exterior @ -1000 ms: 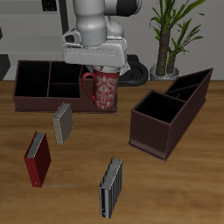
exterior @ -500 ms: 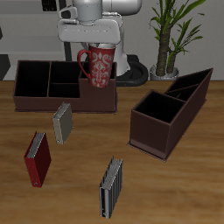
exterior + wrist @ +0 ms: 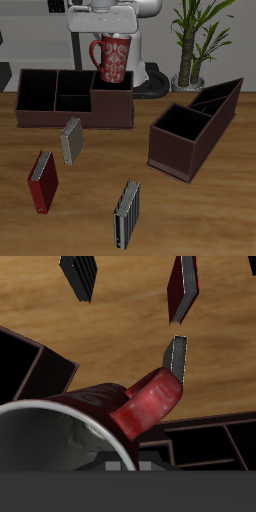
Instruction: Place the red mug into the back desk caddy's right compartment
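My gripper (image 3: 110, 38) is shut on the rim of the red mug (image 3: 111, 60) and holds it upright in the air. The mug has a pale floral pattern, and its handle points away from the slanted caddy. It hangs just above the tall end section, the right compartment (image 3: 112, 106), of the back desk caddy (image 3: 45, 100), a long dark maroon box at the table's back. In the wrist view the mug's red handle (image 3: 150, 402) and dark grey interior (image 3: 50, 451) fill the frame, with the caddy's black-lined sections (image 3: 25, 361) below.
A second dark brown caddy with a slanted raised end (image 3: 195, 128) stands nearer the front. A grey book (image 3: 71, 140), a red book (image 3: 42, 181) and a dark striped book (image 3: 126, 213) lie on the table. A potted plant (image 3: 195, 45) stands at the back.
The gripper has lifted the mug and carried it back, from in front of the caddy's tall end wall to above that section.
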You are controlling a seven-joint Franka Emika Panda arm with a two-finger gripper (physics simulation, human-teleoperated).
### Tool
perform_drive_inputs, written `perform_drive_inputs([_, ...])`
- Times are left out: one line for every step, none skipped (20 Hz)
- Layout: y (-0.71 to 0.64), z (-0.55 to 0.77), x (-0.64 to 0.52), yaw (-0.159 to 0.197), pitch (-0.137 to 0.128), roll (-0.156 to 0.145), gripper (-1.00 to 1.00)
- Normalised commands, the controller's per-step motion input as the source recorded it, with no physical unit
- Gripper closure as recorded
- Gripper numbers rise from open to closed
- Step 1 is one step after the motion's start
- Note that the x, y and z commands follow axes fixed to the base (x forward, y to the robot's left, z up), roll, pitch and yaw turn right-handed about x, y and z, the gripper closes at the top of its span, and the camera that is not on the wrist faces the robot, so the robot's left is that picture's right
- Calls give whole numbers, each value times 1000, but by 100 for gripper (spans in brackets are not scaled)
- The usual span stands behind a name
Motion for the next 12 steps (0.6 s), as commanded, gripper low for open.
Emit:
perform_drive_inputs([-38, 212, -341, 74, -42, -16, 100])
perform_drive_inputs([-130, 284, -469, 11, -39, -46, 100])
perform_drive_inputs([-108, 245, -458, 6, -21, -4, 100])
perform_drive_inputs([-156, 460, -1066, 91, -86, -46, 100])
perform_drive_inputs([38, 140, -479, 142, -64, -27, 100])
perform_drive_inputs([49, 75, -378, 44, 23, 56, 100])
perform_drive_inputs([21, 96, -426, 39, -22, -14, 100])
perform_drive_inputs([0, 0, 0, 0, 0, 0, 100])
perform_drive_inputs([115, 35, -382, 36, 3, 12, 100])
perform_drive_inputs([158, 71, -691, 147, -48, 43, 100])
perform_drive_inputs([73, -31, -455, 37, 2, 4, 100])
perform_drive_inputs([101, -12, -337, 37, 27, 57, 100])
